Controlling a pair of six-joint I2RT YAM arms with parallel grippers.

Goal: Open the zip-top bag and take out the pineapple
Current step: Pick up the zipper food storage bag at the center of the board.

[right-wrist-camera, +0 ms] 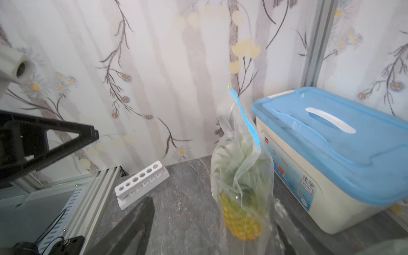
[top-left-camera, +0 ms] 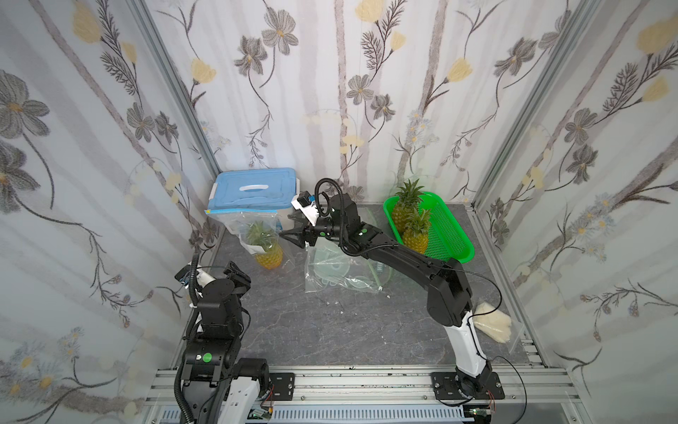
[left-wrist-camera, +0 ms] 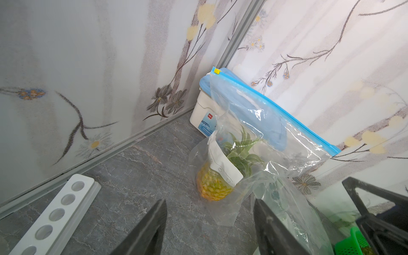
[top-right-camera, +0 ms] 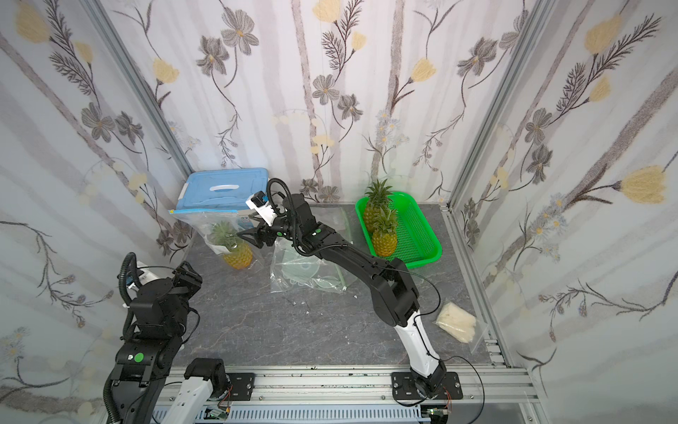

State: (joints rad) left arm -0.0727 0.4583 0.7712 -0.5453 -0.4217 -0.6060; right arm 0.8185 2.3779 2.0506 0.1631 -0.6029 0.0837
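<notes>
**Entry: bagged pineapple, far-left corner**

- Zip-top bag point(top-left-camera: 253, 227): standing at about 11 o'clock on the worktop point(top-left-camera: 330, 330), leaning back against the blue-lidded storage box point(top-left-camera: 253, 187).
- Pineapple point(top-left-camera: 269, 255): inside the bag at its bottom, yellow body down. Crown up and tilted a little toward 11 o'clock, so long axis near vertical.
- Zip strip point(left-wrist-camera: 276, 108): blue, along the top edge, running 9 to 3 o'clock in both top views. Yellow slider point(left-wrist-camera: 217, 71) at the 9 o'clock end. Judged shut along its length, though not certain from these views.
- Right arm point(top-left-camera: 403, 257): stretched across from 4 o'clock. Right jaws apart, empty, tips aimed at 9 o'clock and level with the crown, just beside the bag's 3 o'clock side. Contact with the film: cannot tell.
- Left arm point(top-left-camera: 220, 304): folded at 7 o'clock. Left jaws apart, empty, the bag near at roughly 1 o'clock but clearly apart from them.
- Nearer to the bag: right jaws. Nearer to the slider end: left jaws.
- Judgement: next move likely a pinch on the top edge, near the present tip height. Bag only propped, so liable to tip if pushed sideways.
- Not to be confused: two loose pineapples in the green basket point(top-left-camera: 451, 235) at 2 o'clock.
</notes>
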